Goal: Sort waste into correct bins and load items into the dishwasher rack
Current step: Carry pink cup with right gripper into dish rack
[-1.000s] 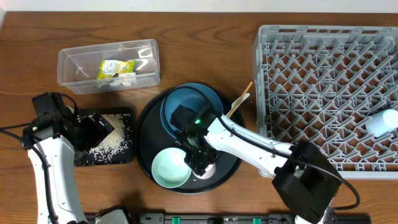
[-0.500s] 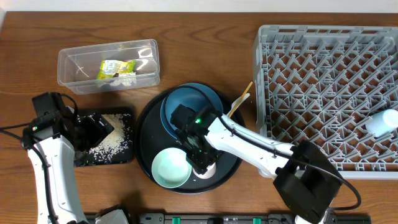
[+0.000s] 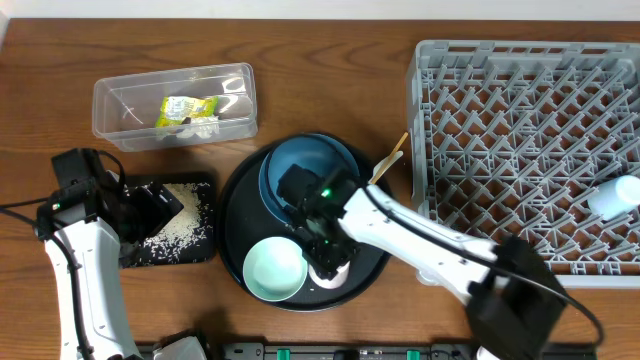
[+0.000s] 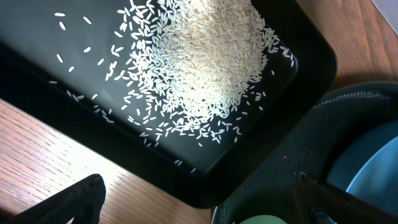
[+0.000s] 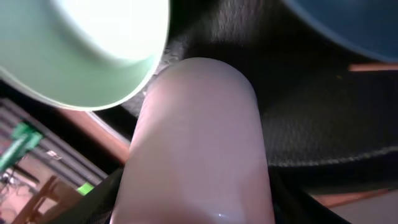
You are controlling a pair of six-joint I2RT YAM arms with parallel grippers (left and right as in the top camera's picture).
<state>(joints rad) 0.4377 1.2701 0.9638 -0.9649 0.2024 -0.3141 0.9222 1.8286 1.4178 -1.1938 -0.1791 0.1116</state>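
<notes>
Pink cup [image 5: 199, 143]: it fills the right wrist view as a smooth, pale, rounded cylinder, blurred by closeness, with its lower end cut off by the frame. From overhead it is almost wholly hidden under the right tool [image 3: 325, 258], at about 5 o'clock on the round black tray [image 3: 232, 205] and just beside the glossy mint-green bowl [image 3: 272, 270]. In the wrist view dark finger edges flank the cup on both sides; they are gripping it.

The left wrist view shows the loose white rice grains [image 4: 205, 62] clearly, heaped in one corner of the shallow black tray [image 4: 323, 62] with strays scattered across it. The left tool [image 3: 150, 205] hangs over that tray, released and empty, only its two dark tips showing, far apart.

Overhead, the wide blue bowl [image 3: 300, 160] sits at 12 o'clock on the round tray, partly covered by the right arm. A thin wooden chopstick [image 3: 385, 165] leans off the tray's 2 o'clock edge. The clear tub [image 3: 120, 100] holds the crumpled yellow-green wrapper [image 3: 188, 108]. The grey lattice rack [image 3: 520, 150] stands at 3 o'clock on the wooden table [image 3: 320, 90], its right side cut off.
</notes>
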